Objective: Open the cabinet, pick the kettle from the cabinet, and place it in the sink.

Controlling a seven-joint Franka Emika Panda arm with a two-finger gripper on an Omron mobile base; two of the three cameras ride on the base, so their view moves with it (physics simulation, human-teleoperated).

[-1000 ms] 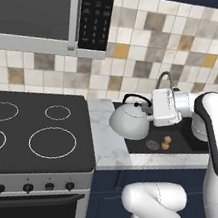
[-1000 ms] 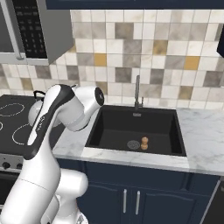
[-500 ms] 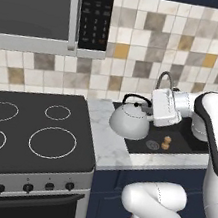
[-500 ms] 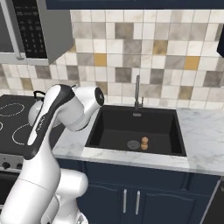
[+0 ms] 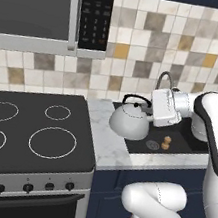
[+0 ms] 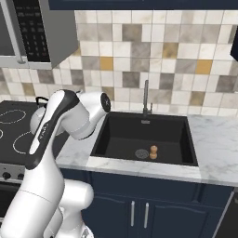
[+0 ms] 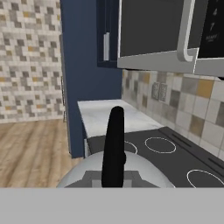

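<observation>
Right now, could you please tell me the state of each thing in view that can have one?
kettle: upright, held by its handle at the sink's left edge, not yet set in the basin
tool: shut on the kettle's handle
sink: holds a small brown object by the drain
faucet: no water running

marble counter (image 5: 105,146), sink (image 6: 144,139), stovetop (image 5: 31,130)
</observation>
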